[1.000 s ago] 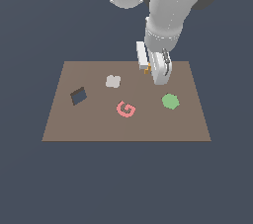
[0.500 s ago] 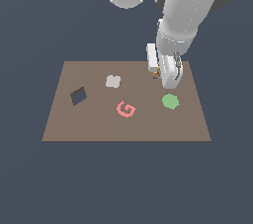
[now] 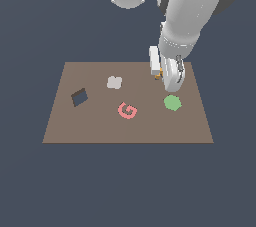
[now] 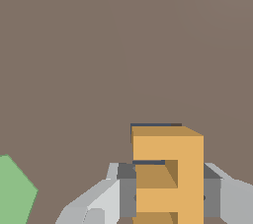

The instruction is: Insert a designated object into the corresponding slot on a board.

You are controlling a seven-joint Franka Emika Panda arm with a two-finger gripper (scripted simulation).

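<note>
Gripper (image 4: 168, 196) clamped on flat orange-yellow E-shaped block (image 4: 168, 168) — grip looks centred. Advice: lower straight down into slot beneath block — avoid green octagonal piece (image 3: 172, 102).

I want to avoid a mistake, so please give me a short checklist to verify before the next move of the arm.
1. Tool closed on the orange E block: ok, a finger sits on each side.
2. Block off the board: cannot tell.
3. Green piece apart from the tool: ok, but near.
4. E-shaped slot free: ok, nothing lies in it.
5. Pink G out of the way to the slot: ok, it lies nearer the camera.
6. Block turned to match the slot: cannot tell.
</note>
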